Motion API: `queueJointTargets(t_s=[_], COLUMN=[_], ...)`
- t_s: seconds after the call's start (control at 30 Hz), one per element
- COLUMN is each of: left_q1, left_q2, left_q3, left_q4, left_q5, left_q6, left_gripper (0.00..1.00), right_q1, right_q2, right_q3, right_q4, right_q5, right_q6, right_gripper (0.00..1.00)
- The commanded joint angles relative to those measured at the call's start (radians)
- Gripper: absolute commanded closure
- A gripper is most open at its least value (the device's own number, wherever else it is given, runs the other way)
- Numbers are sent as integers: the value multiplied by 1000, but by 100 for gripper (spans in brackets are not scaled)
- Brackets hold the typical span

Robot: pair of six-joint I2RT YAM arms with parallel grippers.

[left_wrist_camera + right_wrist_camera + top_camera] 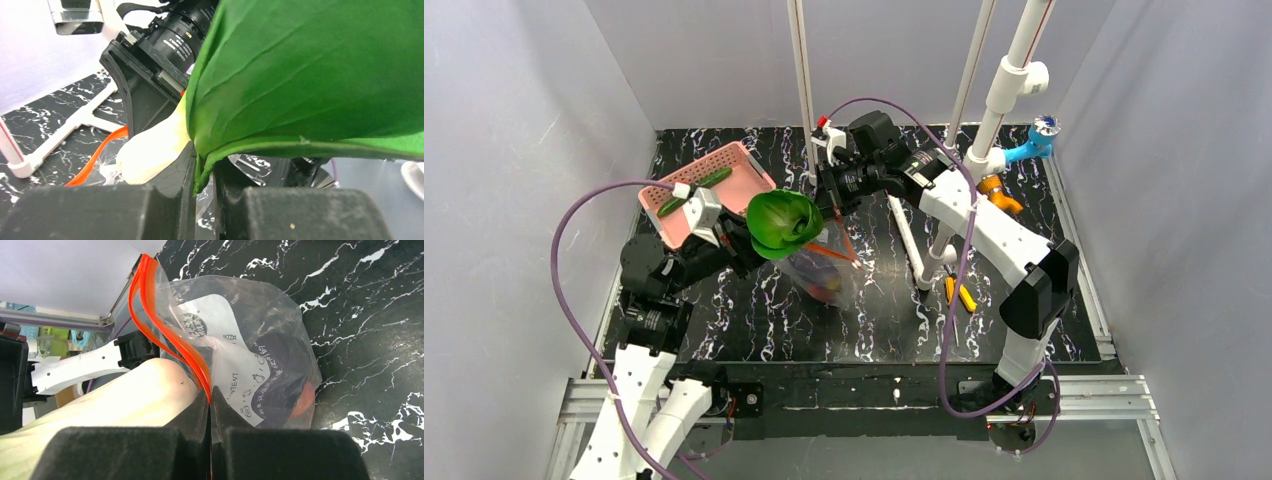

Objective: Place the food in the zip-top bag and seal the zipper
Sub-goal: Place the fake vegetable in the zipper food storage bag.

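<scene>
My left gripper point(759, 237) is shut on a leaf of the bok choy point(784, 223), holding it above the mouth of the zip-top bag point(824, 275). In the left wrist view the green leaf point(310, 70) is pinched between the jaws and the white stem point(147, 152) points toward the bag. My right gripper point(832, 196) is shut on the red-orange zipper point(165, 335) and holds the bag's edge up. The eggplant point(280, 375) and tomato point(305, 400) lie inside the clear bag point(260, 330). One cucumber lies in the pink basket.
The pink basket point(724, 165) stands at the back left. White pipe pieces point(914, 245) and a yellow-handled tool point(961, 292) lie right of the bag. White poles point(1009, 90) rise at the back, with blue point(1034, 140) and orange parts.
</scene>
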Motion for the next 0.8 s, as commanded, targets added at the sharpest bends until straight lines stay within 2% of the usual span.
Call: queueJointTargets(t_s=[0.0,0.27,0.33,0.77], left_q1=[2,2,2,2], left_q2=[-7,-16,-14,-165], left_q3=[-35,-82,-73,-59], left_q4=[-162,-155,-203,-373], left_q5=[-91,-206,-237,-257], left_q6=[306,330,344,316], left_gripper=[100,100,100,100], right_q1=[7,7,7,8], right_q2=[-24,-34,-34,-45], right_q3=[38,30,30,22], right_q4=[28,39,38,49], right_q5=[-82,-97,-99,-75], right_q6=[12,20,20,22], right_gripper=[99,99,99,99])
